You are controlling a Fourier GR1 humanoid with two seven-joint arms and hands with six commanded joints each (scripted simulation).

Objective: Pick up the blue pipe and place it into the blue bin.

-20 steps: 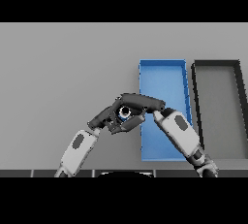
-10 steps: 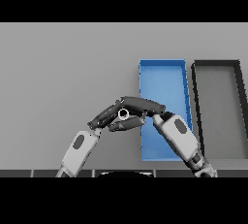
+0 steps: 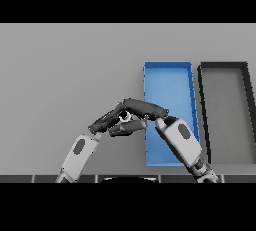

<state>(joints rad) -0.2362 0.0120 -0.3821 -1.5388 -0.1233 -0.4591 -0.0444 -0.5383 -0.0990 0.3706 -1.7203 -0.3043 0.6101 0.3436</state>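
Pipe first: in the head view the blue pipe [image 3: 128, 118] shows only as a small pale ring with a dark centre, tucked between my two hands just left of the blue bin [image 3: 168, 77]; I see it end-on, so I judge its long axis points roughly up toward my head, though I cannot tell that for sure; whether it rests on the bench [image 3: 65, 70] or is lifted clear of it I cannot tell either.

My right hand [image 3: 145, 108] reaches in from the lower right, lying across the bin's near left wall, its fingers stretched leftward over the top of the pipe and curled down around it; I take that as a hold, fingers closed on the pipe, not spread.

My left hand [image 3: 107, 122] comes in from the lower left and meets the pipe from the other side; its fingers [image 3: 122, 129] are bent in beneath and beside the ring, touching or nearly touching it, so both hands seem to pinch it between them.

What the coming move turns on: the bin lies directly to the right of the pipe, its left wall just beside it; my right hand is the nearer one to the bin; the dark bin [image 3: 225, 115] stands farther right, beside the blue one, and is not the target.
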